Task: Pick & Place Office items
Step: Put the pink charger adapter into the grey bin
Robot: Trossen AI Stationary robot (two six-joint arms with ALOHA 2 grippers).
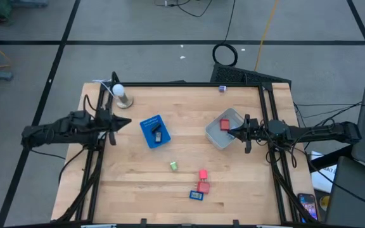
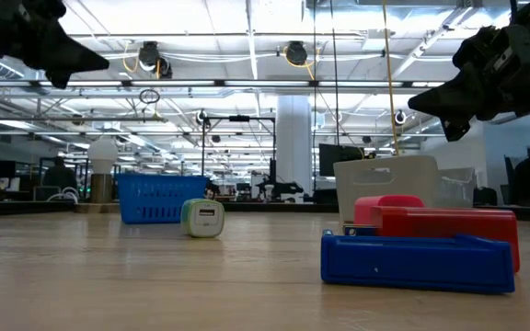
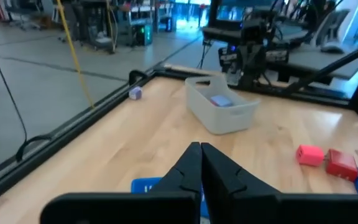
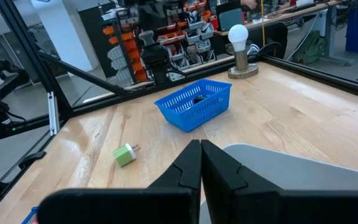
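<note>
Both grippers are shut and hold nothing. My left gripper (image 1: pixel 113 124) hangs above the table's left side, beside the blue tray (image 1: pixel 154 132), which holds a dark flat piece (image 1: pixel 158 134). My right gripper (image 1: pixel 236 132) hangs above the clear tub (image 1: pixel 222 130), high over its rim in the low view (image 2: pixel 447 103). A red block (image 1: pixel 224 125) lies inside the tub. On the bare table, toward the near edge, rest a green bit (image 1: pixel 173 166), two red blocks (image 1: pixel 203 174) (image 1: pixel 203 187) and a dark flat rectangle with blue (image 1: pixel 196 195). A small light-blue block (image 1: pixel 222 88) sits at the far edge.
A white bulb on a round stand (image 1: pixel 120 96) is at the far left corner, just beyond my left gripper. Black frame rails (image 1: pixel 268 120) run along the table's sides. Bare wood (image 1: pixel 189 114) shows between tray and tub.
</note>
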